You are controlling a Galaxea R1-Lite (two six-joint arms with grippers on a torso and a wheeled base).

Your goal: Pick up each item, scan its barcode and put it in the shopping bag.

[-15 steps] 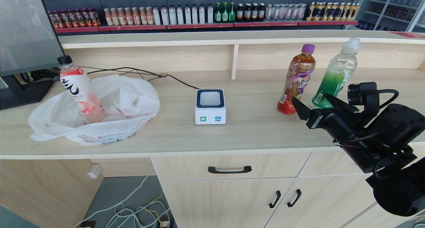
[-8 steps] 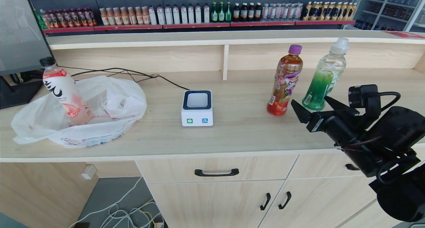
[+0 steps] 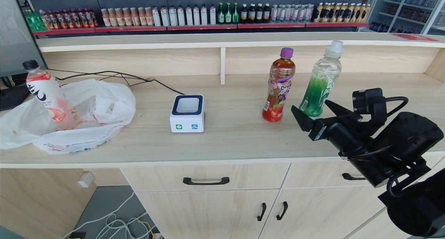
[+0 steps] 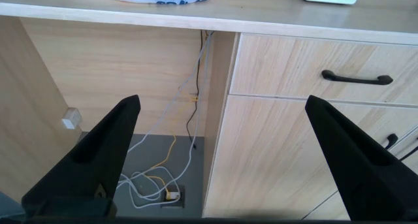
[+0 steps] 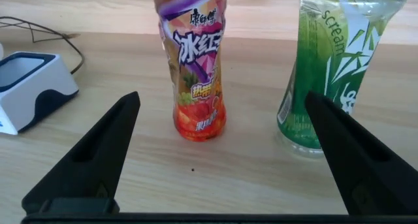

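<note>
Head view: right gripper (image 3: 311, 107), spread and empty, just nearer than the tea bottle (image 3: 279, 86) and green bottle (image 3: 320, 87); pink bottle (image 3: 48, 96) leans in the shopping bag (image 3: 104, 100), far left; left gripper (image 4: 222, 103) likewise spread

I am counting 3 bottles on the counter (image 3: 236, 138): 1 pink bottle (image 3: 48, 96), 1 orange bottle (image 3: 278, 89) and 1 green bottle (image 3: 318, 86). 1 white plastic bag (image 3: 104, 103) is lying there, and 1 scanner (image 3: 187, 113) is sitting beside it. Below the top, 2 drawer handles are showing, 1 long handle (image 3: 206, 180) and 1 half-hidden handle (image 3: 352, 177), along with 2 door handles (image 3: 261, 211). 2 grippers are hanging in the air, the left gripper (image 4: 222, 100) and the right gripper (image 3: 310, 106). The shelf bottles (image 3: 194, 14) behind are running into dozens, too small for counting exactly.
</note>
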